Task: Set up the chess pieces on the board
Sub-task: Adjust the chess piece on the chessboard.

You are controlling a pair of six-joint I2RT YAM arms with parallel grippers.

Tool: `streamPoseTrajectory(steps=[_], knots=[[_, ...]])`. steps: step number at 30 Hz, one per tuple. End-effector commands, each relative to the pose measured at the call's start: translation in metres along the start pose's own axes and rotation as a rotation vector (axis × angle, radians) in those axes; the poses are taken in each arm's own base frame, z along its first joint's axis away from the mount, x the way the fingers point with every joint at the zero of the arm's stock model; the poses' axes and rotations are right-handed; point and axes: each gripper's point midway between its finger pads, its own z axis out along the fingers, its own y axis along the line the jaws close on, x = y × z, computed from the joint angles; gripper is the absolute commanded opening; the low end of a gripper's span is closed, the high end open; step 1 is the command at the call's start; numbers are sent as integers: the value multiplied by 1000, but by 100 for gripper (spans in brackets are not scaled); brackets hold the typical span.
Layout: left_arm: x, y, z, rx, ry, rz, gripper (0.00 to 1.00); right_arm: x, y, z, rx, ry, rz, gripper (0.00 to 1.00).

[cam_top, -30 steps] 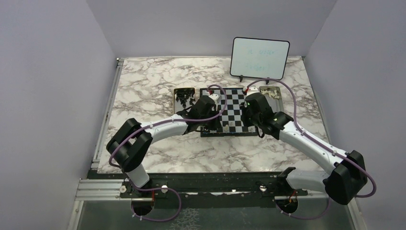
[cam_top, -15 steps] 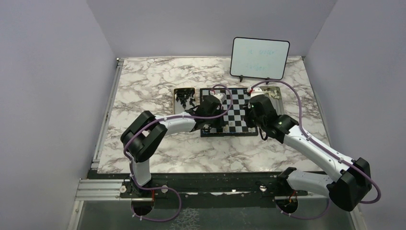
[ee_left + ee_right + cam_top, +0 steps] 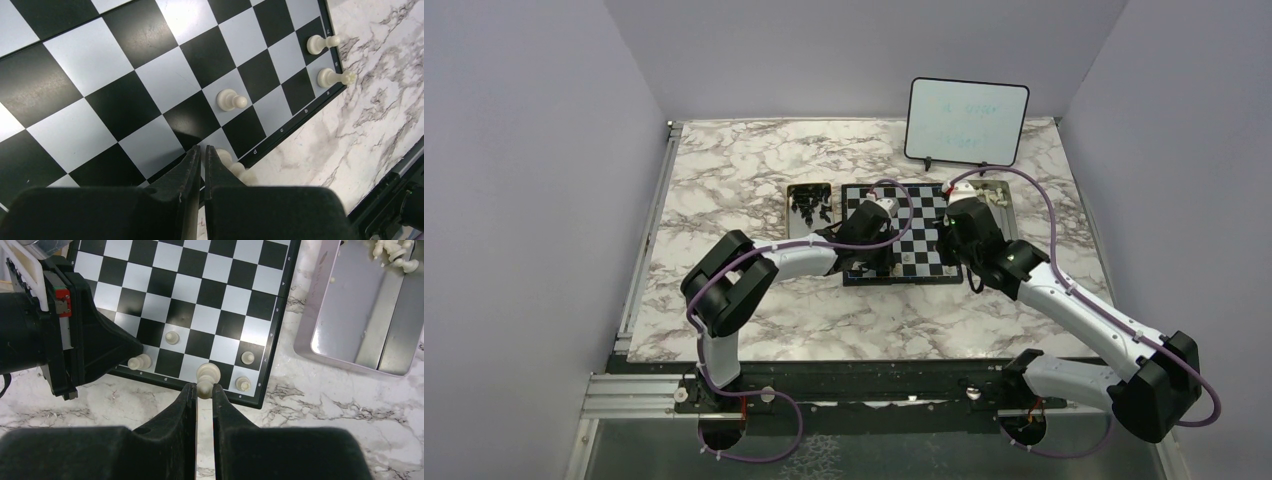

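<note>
- The right gripper [image 3: 204,386] has its fingers pinching a tall white piece [image 3: 207,373] high on its body. The base pokes out just past the fingertips, over the near edge row of the board [image 3: 210,320].
- Just right of those fingertips, a corner rook [image 3: 243,384] stands on the edge row, and a pawn [image 3: 247,357] stands one row past it.
- Ahead and left of the right fingers, a lone pawn [image 3: 172,337] stands on a white square, apart from the others.
- The left gripper [image 3: 202,148] has its fingers pressed together with nothing between them, tips low over the board's near edge.
- An edge piece [image 3: 232,165], also white, sits just beside the left gripper's right finger on the edge row. Whether they touch can't be told.
- Well right of the right fingers and off the board is a metal tray [image 3: 345,315], with loose white pieces [image 3: 395,251] at its far end.
- Left of the left gripper and beside the board, a second tray [image 3: 808,228] holds black pieces [image 3: 809,203].
- Far beyond both grippers, a whiteboard [image 3: 967,122] stands upright on the marble table [image 3: 754,160].
</note>
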Motion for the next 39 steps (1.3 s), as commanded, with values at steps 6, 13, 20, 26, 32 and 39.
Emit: streamPoseTrajectory(steps=[6, 13, 20, 26, 32, 39], knots=[[-1, 10, -7, -85, 11, 4, 8, 5, -7, -2, 34, 9, -8, 9], [4, 4, -10, -57, 31, -12, 8, 6, -6, -2, 32, 10, -6, 9], [2, -5, -18, -25, 33, -30, 9, 8, -6, -1, 32, 10, -3, 9], [3, -11, -18, 1, 45, -49, 12, 8, -6, -1, 29, 11, -3, 9], [9, -13, -14, 9, 65, -60, 12, 9, -7, -2, 31, 10, -4, 10], [10, -20, -9, 35, 77, -60, 12, 9, -5, -1, 23, 10, -2, 10]])
